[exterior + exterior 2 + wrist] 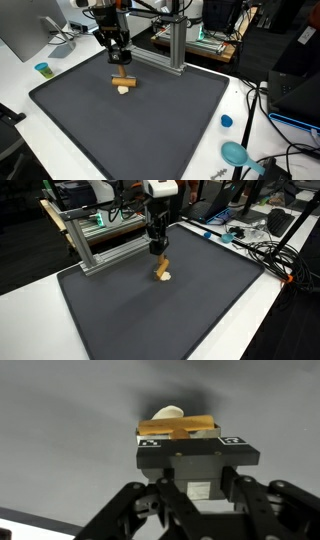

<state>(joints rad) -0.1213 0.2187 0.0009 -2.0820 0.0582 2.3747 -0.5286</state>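
In the wrist view my gripper (198,480) stands half open, its fingers closed on a black block (195,455) with two small square markers on its top edge. Just beyond the block is a small wooden roller with a handle, with a pale rounded lump (168,411) behind it. In both exterior views the gripper (120,62) (157,248) points straight down over the wooden piece (122,79) (163,268), which hangs above the dark mat (150,125) (150,310) with the pale lump (124,90) at its foot. Block and wood hang together from the gripper.
An aluminium frame (172,55) (95,240) stands at the mat's edge close to the arm. A blue cap (227,121), a teal scoop (236,153) and a small teal cup (42,69) lie on the white table. Cables (262,250) run along one side.
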